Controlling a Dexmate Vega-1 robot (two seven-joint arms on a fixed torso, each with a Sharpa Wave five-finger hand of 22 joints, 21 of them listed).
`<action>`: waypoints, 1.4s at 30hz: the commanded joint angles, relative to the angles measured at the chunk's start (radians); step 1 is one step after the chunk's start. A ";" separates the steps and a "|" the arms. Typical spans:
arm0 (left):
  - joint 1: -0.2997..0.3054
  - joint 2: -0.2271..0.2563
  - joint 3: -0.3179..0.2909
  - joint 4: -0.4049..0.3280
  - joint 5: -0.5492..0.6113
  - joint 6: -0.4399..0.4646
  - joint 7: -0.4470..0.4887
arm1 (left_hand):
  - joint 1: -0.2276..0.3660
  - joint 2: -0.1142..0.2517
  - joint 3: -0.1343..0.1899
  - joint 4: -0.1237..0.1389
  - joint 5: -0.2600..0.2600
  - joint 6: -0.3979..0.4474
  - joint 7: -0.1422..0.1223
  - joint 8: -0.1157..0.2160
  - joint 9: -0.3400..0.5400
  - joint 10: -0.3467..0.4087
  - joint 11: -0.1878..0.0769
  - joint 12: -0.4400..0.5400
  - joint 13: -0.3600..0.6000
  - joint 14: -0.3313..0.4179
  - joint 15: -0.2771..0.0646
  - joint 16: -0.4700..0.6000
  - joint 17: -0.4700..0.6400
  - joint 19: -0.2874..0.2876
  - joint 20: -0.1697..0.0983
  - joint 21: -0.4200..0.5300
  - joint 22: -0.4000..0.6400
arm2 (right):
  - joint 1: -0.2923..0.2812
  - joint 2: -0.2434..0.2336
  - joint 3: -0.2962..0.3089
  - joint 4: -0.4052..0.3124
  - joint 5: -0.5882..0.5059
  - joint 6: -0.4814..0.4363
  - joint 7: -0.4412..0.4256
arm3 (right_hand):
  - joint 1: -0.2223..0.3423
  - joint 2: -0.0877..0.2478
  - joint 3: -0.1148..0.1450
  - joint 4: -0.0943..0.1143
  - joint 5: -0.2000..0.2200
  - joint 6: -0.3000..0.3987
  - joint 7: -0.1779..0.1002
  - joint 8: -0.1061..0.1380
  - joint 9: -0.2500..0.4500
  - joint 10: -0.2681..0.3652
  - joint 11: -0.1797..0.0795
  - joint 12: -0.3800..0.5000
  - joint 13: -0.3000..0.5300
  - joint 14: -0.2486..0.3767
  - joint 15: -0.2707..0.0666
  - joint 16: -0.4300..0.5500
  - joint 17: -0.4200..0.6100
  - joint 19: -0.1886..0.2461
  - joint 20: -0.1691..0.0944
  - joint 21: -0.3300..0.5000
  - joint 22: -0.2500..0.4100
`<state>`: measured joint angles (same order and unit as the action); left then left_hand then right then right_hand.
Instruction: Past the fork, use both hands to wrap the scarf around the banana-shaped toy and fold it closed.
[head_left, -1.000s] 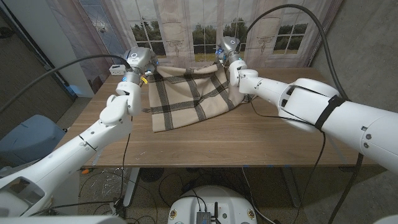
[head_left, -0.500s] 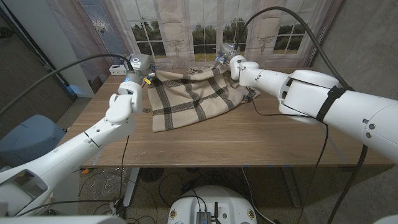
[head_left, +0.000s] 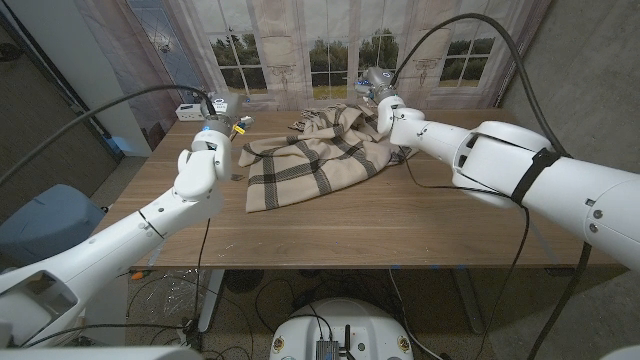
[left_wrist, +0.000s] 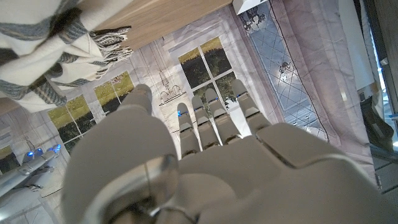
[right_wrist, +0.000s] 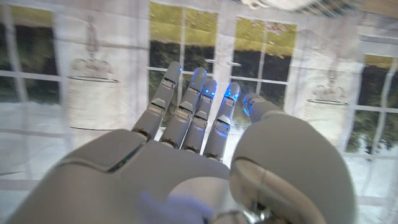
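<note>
A: Where does the scarf (head_left: 310, 158) lie?

B: Bunched at the table's (head_left: 400, 220) far middle, long axis across, between both hands.

A: And the hands?

B: Left hand (left_wrist: 205, 143) and right hand (right_wrist: 199, 124): fingers extended, holding nothing. Right appears nearer the scarf. Banana toy not visible.

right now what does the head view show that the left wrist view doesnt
Head view alone: the whole plaid scarf bunched on the table, both arms, and the right hand at its far edge. Left wrist view alone: the left hand close up, fingers extended and holding nothing, and the scarf's fringe. Both share the scarf, the table and the window backdrop.
</note>
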<state>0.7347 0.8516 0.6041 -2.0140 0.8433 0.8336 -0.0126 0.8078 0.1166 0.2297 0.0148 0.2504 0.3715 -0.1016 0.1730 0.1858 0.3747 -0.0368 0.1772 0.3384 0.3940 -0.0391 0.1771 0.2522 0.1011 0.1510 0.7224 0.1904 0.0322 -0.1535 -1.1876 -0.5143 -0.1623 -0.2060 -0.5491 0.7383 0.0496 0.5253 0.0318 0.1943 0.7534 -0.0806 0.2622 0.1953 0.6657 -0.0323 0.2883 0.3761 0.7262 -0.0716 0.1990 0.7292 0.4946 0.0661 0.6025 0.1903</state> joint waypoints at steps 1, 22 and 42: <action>0.036 0.019 -0.045 -0.078 -0.147 -0.022 -0.042 | -0.054 -0.018 -0.020 0.019 -0.026 -0.050 0.010 -0.003 0.001 -0.043 0.007 0.004 -0.013 -0.042 0.020 0.004 -0.012 -0.030 0.015 -0.017 0.000 | -0.199 -0.245 0.160 -0.630 -0.105 -0.206 -0.037 | 0.016 0.003 0.010 -0.016 -0.006 -0.008 0.000 -0.006 0.004 -0.011 -0.003 -0.010 -0.001 -0.012 -0.077 -0.005 -0.011 -0.002 0.000 -0.003 0.000; 0.001 0.114 0.048 -0.213 -0.219 0.027 -0.214 | -0.186 -0.140 -0.116 0.034 -0.054 -0.207 0.036 0.002 0.000 -0.188 -0.007 0.009 -0.057 -0.169 0.076 0.008 -0.044 -0.100 0.053 -0.074 0.000 | -0.444 -0.379 0.308 -0.985 -0.253 -0.375 0.077 | 0.005 0.009 0.013 -0.028 -0.013 -0.010 -0.002 -0.017 0.005 -0.019 0.002 -0.025 -0.010 -0.028 -0.074 -0.008 -0.034 -0.008 -0.016 -0.005 -0.001; -0.004 0.146 0.161 -0.292 -0.091 0.126 -0.347 | -0.111 -0.167 -0.111 -0.018 -0.026 -0.209 0.050 0.016 0.000 -0.197 -0.007 0.022 -0.070 -0.185 0.085 0.013 -0.056 -0.077 0.048 -0.082 -0.002 | -0.618 -0.469 0.394 -1.202 -0.272 -0.454 0.184 | -0.017 0.014 0.016 -0.036 -0.016 -0.019 0.004 -0.031 0.006 -0.036 0.003 -0.045 -0.021 -0.056 -0.064 -0.014 -0.067 -0.016 -0.024 -0.008 -0.002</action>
<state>0.7346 0.9825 0.7013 -2.2651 0.6794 0.9084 -0.2858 0.6796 -0.0495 0.1169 0.0051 0.2153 0.1616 -0.0548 0.1844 0.1840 0.1786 -0.0476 0.1928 0.2691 0.2161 0.0430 0.1821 0.1951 0.0182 0.1980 0.6389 0.1858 -0.4909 -0.5752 -0.8433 -1.5943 -0.4269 -0.6135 -0.4218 0.7327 0.0627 0.5422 -0.0005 0.1810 0.7410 -0.0823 0.2381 0.1976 0.6391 -0.0304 0.2469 0.3570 0.6793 -0.0679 0.1913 0.6635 0.4768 0.0482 0.5986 0.1860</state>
